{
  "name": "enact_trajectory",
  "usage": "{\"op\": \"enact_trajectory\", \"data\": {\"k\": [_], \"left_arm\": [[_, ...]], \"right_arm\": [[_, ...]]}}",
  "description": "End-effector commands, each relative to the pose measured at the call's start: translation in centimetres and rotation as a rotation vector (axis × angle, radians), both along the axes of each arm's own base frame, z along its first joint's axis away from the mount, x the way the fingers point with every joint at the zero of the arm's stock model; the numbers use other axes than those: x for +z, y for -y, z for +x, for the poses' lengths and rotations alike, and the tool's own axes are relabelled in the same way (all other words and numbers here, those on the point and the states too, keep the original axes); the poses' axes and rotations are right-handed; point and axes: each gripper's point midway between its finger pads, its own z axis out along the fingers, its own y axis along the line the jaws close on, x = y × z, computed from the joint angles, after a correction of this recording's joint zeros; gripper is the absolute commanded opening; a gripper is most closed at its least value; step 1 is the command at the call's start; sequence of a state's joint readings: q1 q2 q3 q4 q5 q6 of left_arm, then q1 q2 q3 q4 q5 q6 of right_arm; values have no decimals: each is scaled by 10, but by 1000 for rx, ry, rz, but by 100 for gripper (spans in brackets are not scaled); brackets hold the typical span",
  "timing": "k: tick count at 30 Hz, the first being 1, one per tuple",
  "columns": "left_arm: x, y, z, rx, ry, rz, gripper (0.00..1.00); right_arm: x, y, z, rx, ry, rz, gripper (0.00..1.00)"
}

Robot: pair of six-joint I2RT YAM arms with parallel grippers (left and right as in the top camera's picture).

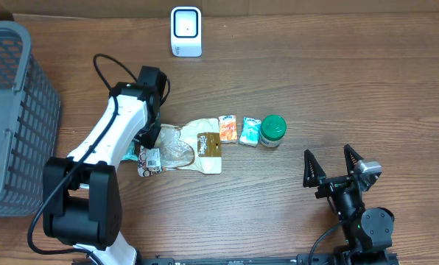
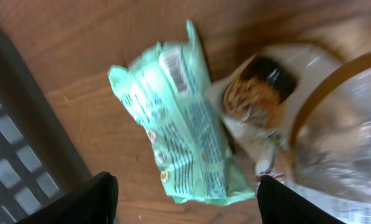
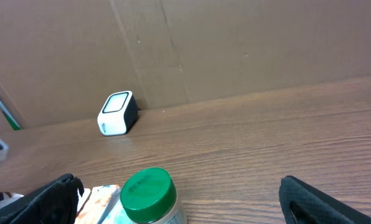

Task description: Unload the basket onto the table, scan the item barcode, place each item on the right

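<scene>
Tabletop [image 2: 79, 37] packet [image 2: 179, 130] shows barcode [image 2: 175, 70] to left wrist only.

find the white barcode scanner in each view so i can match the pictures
Overhead: the scanner sits at top centre, close to the left arm, far from the right.
Left wrist: not in it.
Right wrist: the scanner is left of centre, in the background.
Shared landmark: the green-lidded jar, seen in the overhead view right of centre and in the right wrist view at the bottom, nearer the camera than the scanner.

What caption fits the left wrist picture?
Left hand open over a mint-green snack packet, barcode facing up, beside a clear bag.
</scene>
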State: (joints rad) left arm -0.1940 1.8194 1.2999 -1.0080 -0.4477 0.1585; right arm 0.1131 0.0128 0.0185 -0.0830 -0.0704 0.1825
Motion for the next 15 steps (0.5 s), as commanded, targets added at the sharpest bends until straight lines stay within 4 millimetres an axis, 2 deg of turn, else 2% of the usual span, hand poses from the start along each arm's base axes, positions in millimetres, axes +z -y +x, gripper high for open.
{"op": "enact_trajectory", "data": {"k": [1,3,5,6,10,15], "left_arm": [[34,41,20,-162,79,-110,72],[41,66,22,-270,72,-182,71],[43,107,16,-448,29,-310,71],[43,130,7,-559,-7,-388,73],[37,185,-33,-817,-139,-562,78],[18,201,-73,-901,-274,-555,77]], "right_arm": [[-2,0,0,-1,4,-5,100],[-2,0,0,-1,4,-5,100],[-2,0,0,-1,4,-5,100],[-2,0,0,-1,4,-5,100],[-2,0,0,-1,4,-5,100],[-2,0,0,-1,4,-5,100]]}}
